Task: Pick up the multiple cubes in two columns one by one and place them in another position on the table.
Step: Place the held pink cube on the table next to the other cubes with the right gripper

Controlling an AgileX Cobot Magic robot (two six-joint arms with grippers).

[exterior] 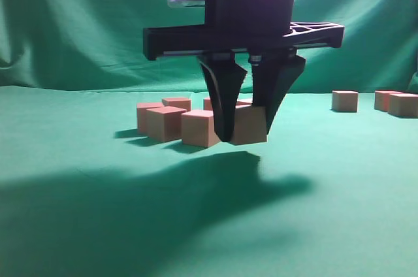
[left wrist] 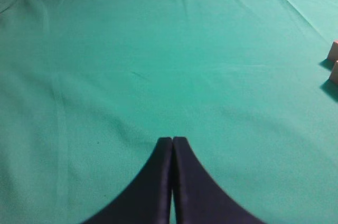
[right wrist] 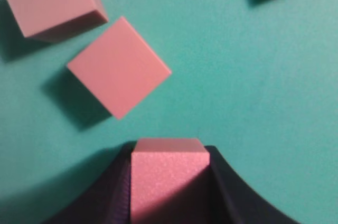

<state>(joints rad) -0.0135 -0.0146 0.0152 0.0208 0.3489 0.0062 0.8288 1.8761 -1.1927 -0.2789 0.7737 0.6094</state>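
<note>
My right gripper is shut on one pink cube, held low at about the height of its neighbours on the green table. In the right wrist view the cube sits between the black jaws. Several more cubes stand just left of it, among them one and another. Two of them show ahead in the right wrist view. My left gripper is shut and empty over bare cloth. It does not show in the exterior view.
Three cubes stand apart at the far right. Two cube edges show at the right rim of the left wrist view. A draped green backdrop hangs behind. The arm's shadow lies on the near cloth.
</note>
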